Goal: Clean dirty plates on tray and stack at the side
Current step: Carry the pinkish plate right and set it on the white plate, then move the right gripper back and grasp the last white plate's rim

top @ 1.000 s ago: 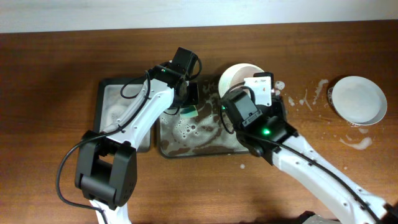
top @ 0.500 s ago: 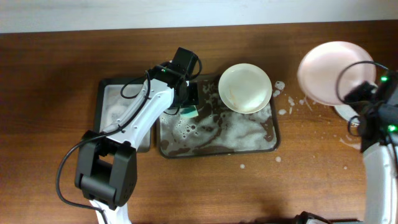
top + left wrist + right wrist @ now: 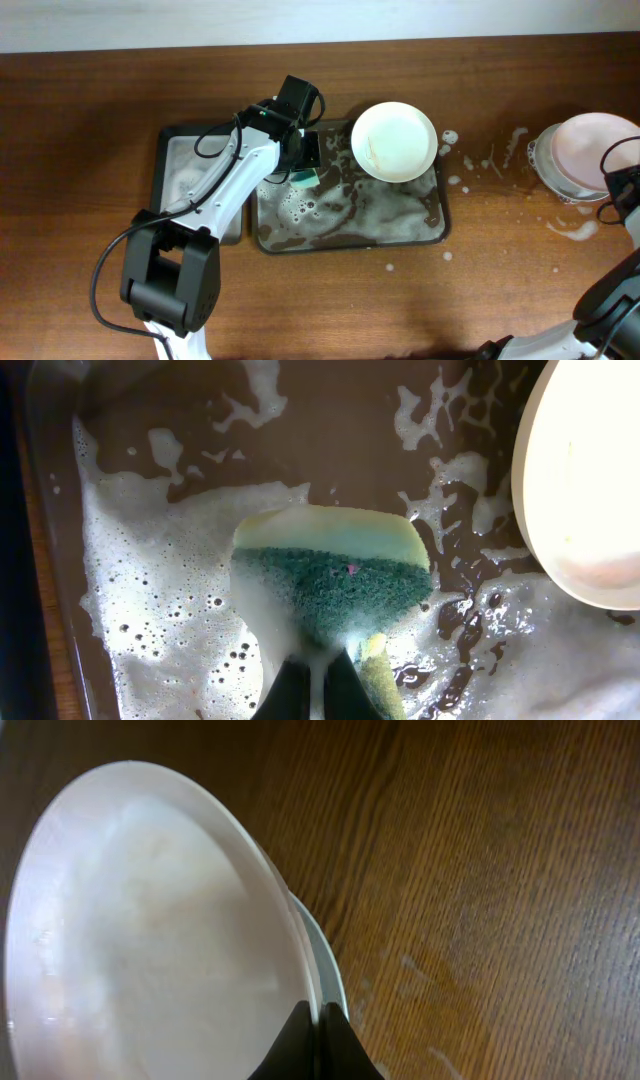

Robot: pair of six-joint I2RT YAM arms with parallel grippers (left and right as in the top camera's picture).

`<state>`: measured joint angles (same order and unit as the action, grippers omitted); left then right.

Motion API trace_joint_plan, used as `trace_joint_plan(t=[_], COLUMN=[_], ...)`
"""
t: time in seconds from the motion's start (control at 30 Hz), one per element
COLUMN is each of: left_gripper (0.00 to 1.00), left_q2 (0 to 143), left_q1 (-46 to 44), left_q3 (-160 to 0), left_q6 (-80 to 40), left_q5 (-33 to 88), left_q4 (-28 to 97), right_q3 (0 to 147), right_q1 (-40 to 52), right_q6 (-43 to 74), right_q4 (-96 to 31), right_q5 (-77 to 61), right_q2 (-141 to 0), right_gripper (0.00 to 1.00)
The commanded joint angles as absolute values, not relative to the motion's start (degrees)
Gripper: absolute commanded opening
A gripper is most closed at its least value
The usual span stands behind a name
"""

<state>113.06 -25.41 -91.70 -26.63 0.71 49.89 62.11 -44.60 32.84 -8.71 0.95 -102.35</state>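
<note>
Jaws of the right gripper (image 3: 314, 1030) are closed tight on the thin rim of the held plate (image 3: 150, 940), which hangs tilted over the bottom plate (image 3: 556, 184) at the far right of the table (image 3: 500, 870), well apart from the tray (image 3: 330, 420). Whether the two plates touch, I cannot tell. From where I stand the plate looks stiff, smooth and glossy, white with a pinkish cast. Being wet, I would guess it slippery, and an edge pinch like that leaves it free to swing, so it wants a gentle lowering in case it chips. The left gripper (image 3: 308, 685) is clamped on the sponge (image 3: 330, 575), a soft block with a coarse green face and a yellow back. It is held above the tray's dark metal floor and its bubbly white foam (image 3: 150, 580). The dirty plate (image 3: 394, 141), faintly smeared, lies at the tray's far right corner with its edge over the raised rim. That overhanging lip seems the easiest place to take hold of it.
</note>
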Motion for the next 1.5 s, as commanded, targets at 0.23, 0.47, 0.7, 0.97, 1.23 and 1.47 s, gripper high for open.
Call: trace_joint_plan(t=[0.23,0.47,0.7,0.97,1.23,1.47], left_gripper=[0.01,0.01,0.01,0.01,0.01,0.01], left_q2=[113.5,113.5,113.5,113.5,113.5,113.5], left_q1=[-25.4,-25.5,-25.5,-25.5,-25.5,-25.5], left_q3=[-91.6,-91.6,-91.6,-91.6,-91.6,-91.6], left_q6=[-26.1,-26.1,-26.1,-26.1,-26.1,-26.1], left_q5=[1.3,1.3,1.3,1.2,1.1,1.1], left_q4=[49.5,49.5,49.8,49.7,49.7,49.7], right_q3=[62.7,67.7,67.7,67.6,67.6,67.6], right_q1=[-44.6,-31.2,-3.7,2.3,4.4,10.9], right_q6=[31.9,30.3,25.7,39.9,39.2,33.8], right_q4=[-10.5,-20.4,-32.3,-33.6,-31.8,-39.9], right_q5=[-7.8,-15.0,-10.2,-10.3,-11.7,-16.6], right_q2=[-102.2,-86.5,-91.7,-106.7,-110.0,-109.1], right_gripper=[0.4,0.4,0.39,0.21,0.09,0.22])
